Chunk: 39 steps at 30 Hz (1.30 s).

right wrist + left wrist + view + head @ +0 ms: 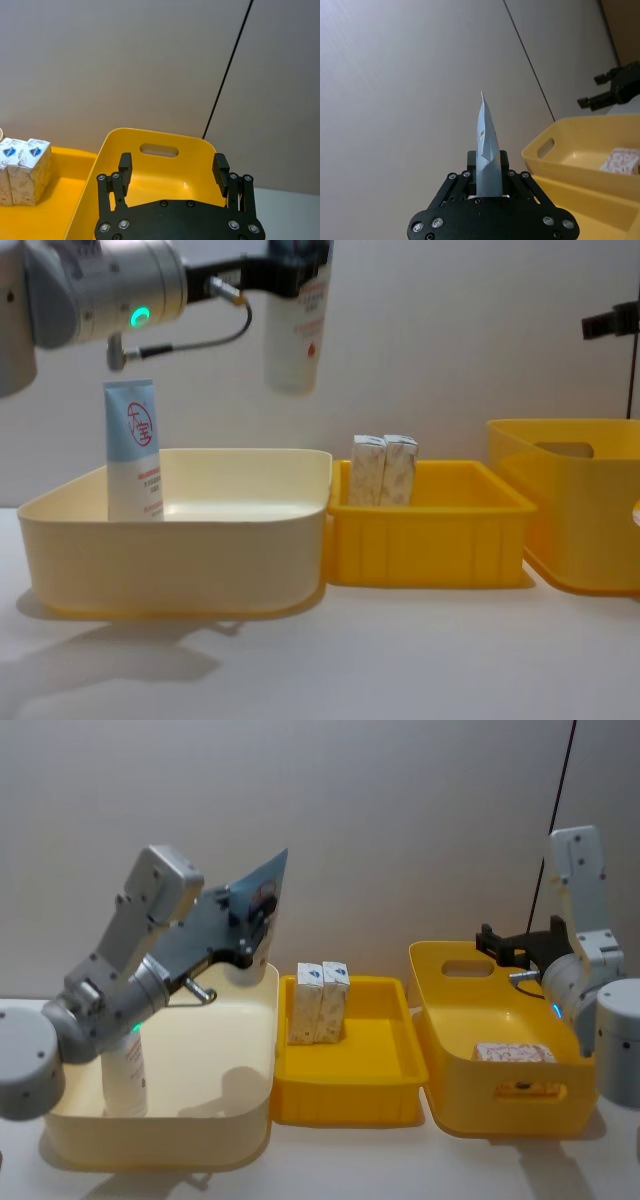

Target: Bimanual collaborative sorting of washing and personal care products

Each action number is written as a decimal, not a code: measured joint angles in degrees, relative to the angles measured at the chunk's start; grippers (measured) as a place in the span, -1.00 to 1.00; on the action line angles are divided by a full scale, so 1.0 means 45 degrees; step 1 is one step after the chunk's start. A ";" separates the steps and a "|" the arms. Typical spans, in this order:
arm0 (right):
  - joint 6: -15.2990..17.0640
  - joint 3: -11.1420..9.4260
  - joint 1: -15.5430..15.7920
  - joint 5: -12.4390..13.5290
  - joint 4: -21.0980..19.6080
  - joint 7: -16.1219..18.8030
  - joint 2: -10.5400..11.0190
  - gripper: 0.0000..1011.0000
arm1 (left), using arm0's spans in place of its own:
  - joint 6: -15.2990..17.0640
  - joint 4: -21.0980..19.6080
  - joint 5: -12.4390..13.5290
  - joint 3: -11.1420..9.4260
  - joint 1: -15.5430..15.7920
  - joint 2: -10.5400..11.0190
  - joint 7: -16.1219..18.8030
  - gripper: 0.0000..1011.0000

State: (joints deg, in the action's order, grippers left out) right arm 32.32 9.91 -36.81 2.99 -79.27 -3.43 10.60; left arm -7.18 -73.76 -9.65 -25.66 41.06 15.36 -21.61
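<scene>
My left gripper (243,932) is shut on a tube (262,890) with a light blue top and white bottom. It holds the tube in the air over the far right corner of the cream tray (160,1122). From the chest the tube (296,335) hangs cap down above the tray's rim. A second tube (125,1072) stands upright at the tray's left. Two small cartons (319,1002) stand side by side in the middle yellow tray (345,1105). Another carton (513,1052) lies flat in the right yellow bin (440,1020). My right gripper (500,945) hovers open above that bin's back, holding nothing.
The three containers stand in a row on a white table, close together. A plain wall rises right behind them, with a black cable (560,780) running down it behind the right arm. Bare table runs along the front edge.
</scene>
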 joint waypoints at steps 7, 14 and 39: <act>-0.0846 0.0393 -0.0168 -0.0212 0.0143 0.0741 0.0428 0.98 | -0.0901 0.0786 -0.0526 0.0210 0.0876 -0.0275 -0.0904 -0.55; -0.1817 0.0840 -0.0295 -0.0354 0.0197 0.1864 0.0952 0.98 | -0.1537 0.1893 -0.1077 0.0377 0.1573 -0.0581 -0.1659 -0.55; -0.4021 0.1859 -0.0739 0.0044 0.0284 0.5689 0.2271 0.98 | -0.1775 0.2748 -0.1742 0.0611 0.1897 -0.0780 -0.2311 -0.55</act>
State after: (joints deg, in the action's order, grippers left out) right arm 14.22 18.28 -40.14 3.19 -77.99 22.17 20.82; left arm -15.16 -61.39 -17.49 -22.91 49.59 11.85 -32.00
